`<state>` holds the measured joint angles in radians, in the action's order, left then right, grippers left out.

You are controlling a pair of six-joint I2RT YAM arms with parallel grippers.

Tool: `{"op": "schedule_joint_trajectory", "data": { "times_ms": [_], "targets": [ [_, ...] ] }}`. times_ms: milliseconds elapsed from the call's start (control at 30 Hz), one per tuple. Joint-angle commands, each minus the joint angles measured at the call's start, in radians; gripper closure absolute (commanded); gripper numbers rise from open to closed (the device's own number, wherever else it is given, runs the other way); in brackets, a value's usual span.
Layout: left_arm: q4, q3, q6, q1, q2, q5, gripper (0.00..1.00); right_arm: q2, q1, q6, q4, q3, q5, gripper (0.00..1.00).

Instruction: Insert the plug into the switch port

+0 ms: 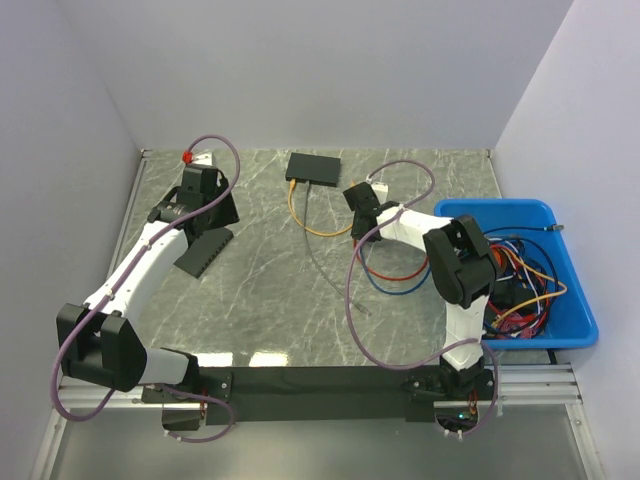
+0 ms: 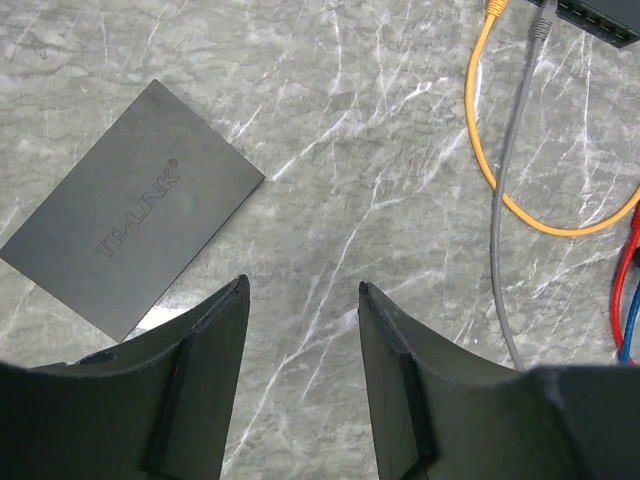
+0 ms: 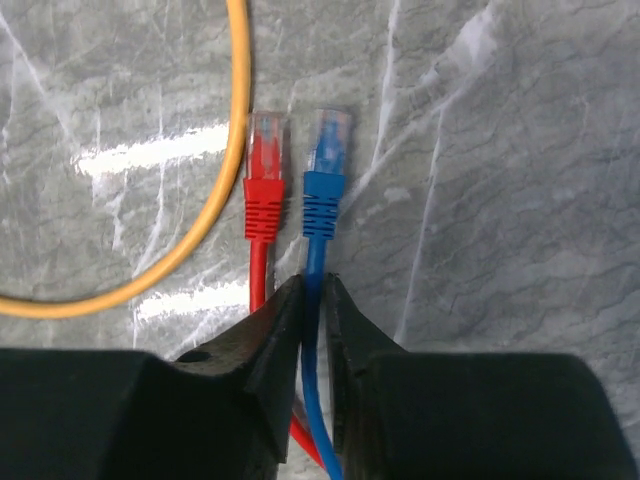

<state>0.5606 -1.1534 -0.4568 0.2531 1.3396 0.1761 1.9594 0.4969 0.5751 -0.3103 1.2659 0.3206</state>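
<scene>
1. Left end effector (image 2: 302,285): we show its jaws apart with nothing between them, hanging over bare table (image 1: 260,300) at the far left of the work area
2. Dark flat box (image 2: 130,235): we mark a slab lettered TP-LINK lying flat on the table, just left of the left jaws, touching neither
3. Switch (image 1: 313,167): we place it at the far middle of the table, its port side facing the arms
4. Yellow cable (image 2: 478,150) and grey cable (image 2: 505,200): we see both running up to the port side of the switch; the yellow one loops toward the right, the grey one trails toward the near edge
5. Red plug (image 3: 265,190): we find it flat on the table, immediately left of its blue neighbour and parallel to it, clear tip pointing away from the wrist, with the yellow loop passing just to its left
6. Blue plug (image 3: 325,190): we note that it lies on the table, well apart from the switch and in no port
7. Right end effector (image 3: 312,290): we show its jaws drawn together on the blue cable (image 3: 318,262), right behind the plug boot
8. Blue bin (image 1: 490,206): we see it at the right edge, holding tangled cables
</scene>
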Motion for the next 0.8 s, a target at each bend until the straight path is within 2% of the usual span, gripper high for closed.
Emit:
{"op": "schedule_joint_trajectory", "data": {
  "times_ms": [0,167,300,433,533,567,700,767],
  "targets": [
    [-0.021,-0.008,0.013,0.005,-0.007,-0.013,0.47,0.013,-0.003,0.003,-0.023,0.030,0.055,0.78],
    [0.013,-0.017,-0.025,0.000,0.013,0.124,0.47,-0.033,-0.003,0.005,-0.036,0.012,0.072,1.00],
    [0.030,-0.031,-0.031,-0.012,0.049,0.088,0.48,-0.141,-0.001,-0.007,-0.070,-0.014,0.104,1.00],
    [0.006,-0.025,-0.020,-0.015,0.023,0.053,0.48,-0.321,0.021,-0.061,-0.084,-0.046,0.089,1.00],
    [-0.046,0.006,-0.008,-0.014,-0.028,-0.037,0.49,-0.420,0.070,-0.141,-0.061,-0.059,-0.046,1.00],
    [-0.065,0.015,0.000,-0.015,-0.043,-0.062,0.50,-0.444,0.081,-0.156,-0.043,-0.060,-0.178,1.00],
    [-0.120,0.040,0.004,-0.012,-0.100,-0.168,0.55,-0.550,0.155,-0.224,0.071,-0.103,-0.496,1.00],
    [-0.142,0.044,0.006,-0.014,-0.109,-0.226,0.57,-0.594,0.190,-0.256,0.153,-0.129,-0.576,1.00]
  ]
}}
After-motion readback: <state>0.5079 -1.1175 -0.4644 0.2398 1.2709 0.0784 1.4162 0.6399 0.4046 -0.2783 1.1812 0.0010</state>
